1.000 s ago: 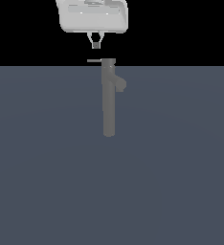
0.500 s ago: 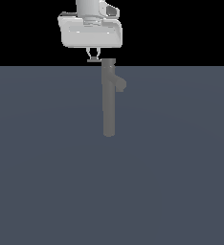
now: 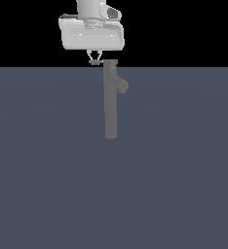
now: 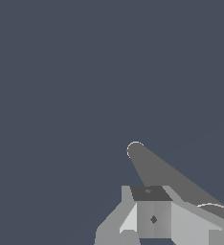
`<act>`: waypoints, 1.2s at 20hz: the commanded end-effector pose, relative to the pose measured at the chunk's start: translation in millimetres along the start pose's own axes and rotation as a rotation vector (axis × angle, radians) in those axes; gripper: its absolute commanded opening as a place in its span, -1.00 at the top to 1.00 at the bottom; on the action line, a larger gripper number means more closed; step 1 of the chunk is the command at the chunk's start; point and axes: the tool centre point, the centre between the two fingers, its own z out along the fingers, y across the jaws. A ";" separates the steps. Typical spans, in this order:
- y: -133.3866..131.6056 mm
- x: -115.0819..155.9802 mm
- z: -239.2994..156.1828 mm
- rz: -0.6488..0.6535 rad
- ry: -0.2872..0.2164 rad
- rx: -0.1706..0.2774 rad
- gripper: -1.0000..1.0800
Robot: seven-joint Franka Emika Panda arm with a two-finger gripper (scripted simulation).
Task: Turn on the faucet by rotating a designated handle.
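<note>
- Faucet handle [image 3: 95,62] lay right at the fingertips of the gripper [image 3: 95,60]: the thin rod projected sideways from the cap of the faucet [image 3: 110,99] and reached the tips, in contact or nearly so.
- Gripper state: the two fingers converged to a narrow point at the rod; the exterior view did not resolve whether they clasped it or merely pressed beside it, so the grasp could not be told.
- Wrist view: the fingertip block sat closed up in the foreground, with the column of the faucet [image 4: 171,179] running away beneath it.
- Below the hand and to the far side of the column, the stubby spout [image 3: 122,86] pointed away from the gripper, well clear of it.
- Step in hand, as judged: contact at the handle, rotation pending.
- Next move, as judged: a sideways arc about the column's axis, keeping level with the rod so the tips do not slip off.
</note>
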 end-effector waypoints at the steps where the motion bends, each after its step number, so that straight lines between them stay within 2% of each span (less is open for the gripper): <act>1: -1.8 -5.4 -0.2 0.000 0.000 0.000 1.00; 14: -11.1 -36.8 -0.2 0.000 0.001 0.000 1.00; 15: -10.4 -30.1 -0.4 -0.002 0.010 -0.001 1.00; 24: 0.4 -56.9 -0.1 -0.001 0.006 0.000 1.00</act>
